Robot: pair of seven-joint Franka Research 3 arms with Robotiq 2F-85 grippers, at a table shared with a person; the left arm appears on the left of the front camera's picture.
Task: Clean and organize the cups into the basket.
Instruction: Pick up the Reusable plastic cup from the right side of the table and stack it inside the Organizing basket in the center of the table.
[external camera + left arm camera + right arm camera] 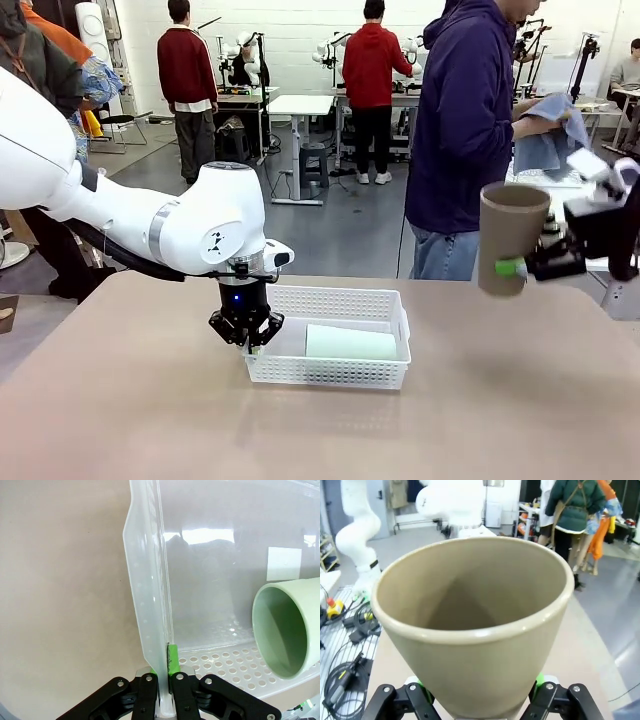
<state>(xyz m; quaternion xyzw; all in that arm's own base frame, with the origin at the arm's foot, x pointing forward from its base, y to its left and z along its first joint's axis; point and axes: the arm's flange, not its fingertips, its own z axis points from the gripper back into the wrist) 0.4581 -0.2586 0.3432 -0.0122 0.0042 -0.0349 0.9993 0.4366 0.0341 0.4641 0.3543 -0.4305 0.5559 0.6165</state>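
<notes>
The left hand [246, 332] is shut narrow on the left end wall of the basket [330, 372], with one finger inside the wall and one outside. In the left wrist view a green pad [172, 659] lies flat against the wall's inner face. The basket rests on the table [150, 420], about in the middle.

The mint cup [350, 343] lies on its side on the basket floor, lengthwise and toward the right end. It is apart from the left hand, and its open mouth faces that hand (the left wrist view looks straight into it).

The right hand [515, 266] holds the tan cup [512, 235] in the air at the table's right side, well apart from the basket. Its green pads grip the cup's lower part from both sides. The mouth points up and leans a little toward the robot, so the right wrist view looks into the bare inside.

Behind the table's far edge stands a person [465, 130] in a dark blue top, holding a blue cloth [550, 140] up at chest height, just above and behind the tan cup.
</notes>
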